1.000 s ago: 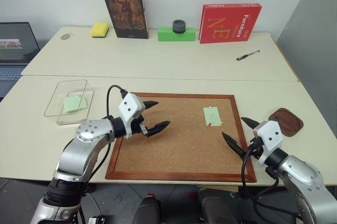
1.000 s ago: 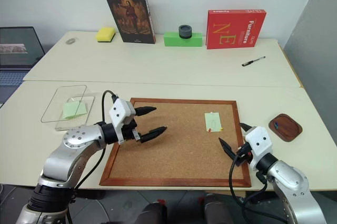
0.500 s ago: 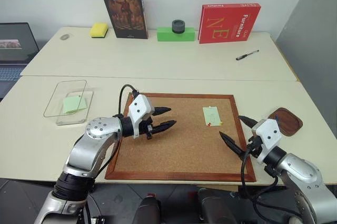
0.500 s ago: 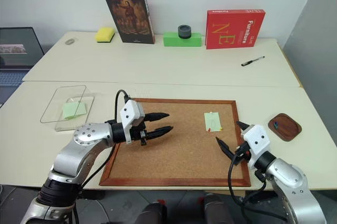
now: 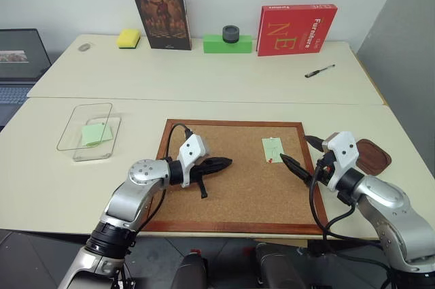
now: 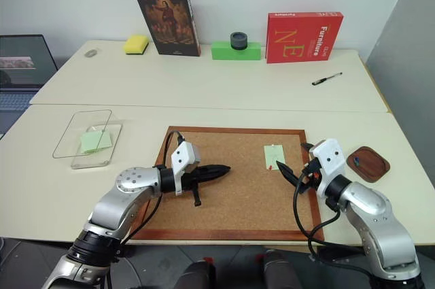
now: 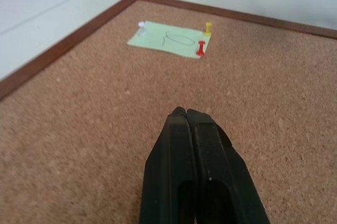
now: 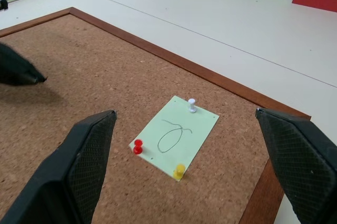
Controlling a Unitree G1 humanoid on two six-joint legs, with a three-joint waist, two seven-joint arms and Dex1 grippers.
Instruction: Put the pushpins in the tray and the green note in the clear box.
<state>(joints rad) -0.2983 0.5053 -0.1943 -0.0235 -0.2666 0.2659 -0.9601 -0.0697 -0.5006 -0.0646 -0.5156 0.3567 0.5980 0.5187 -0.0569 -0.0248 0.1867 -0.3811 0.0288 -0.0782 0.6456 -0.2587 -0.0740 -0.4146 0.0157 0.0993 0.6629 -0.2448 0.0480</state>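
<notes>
Since a second ago your left gripper [image 5: 221,163] has gone from wide open to clenched on nothing, and it has slid further in over the corkboard [image 5: 204,214] toward the middle. Your right gripper [image 5: 299,155] has moved slightly up and away at the board's right edge, level with the green note [image 5: 272,149]. The note, tray and box lie as before.

Your left arm reaches in from the board's left edge, its black fingers pressed together and pointing across the cork toward the note, well short of it. Your right arm comes in over the right frame, jaws spread wide and empty, with the note between them in the right wrist view.

The green note sits flat near the board's far right corner, pinned by three pushpins: a white one [image 8: 192,105], a red one [image 8: 138,146] and a yellow one [image 8: 179,171]. A pen loop is drawn on it. The tray [image 5: 377,156] rests on the table just off the board's right edge. The clear box [image 5: 78,122] stands off the left edge, with a second green slip [image 5: 95,132] inside.
</notes>
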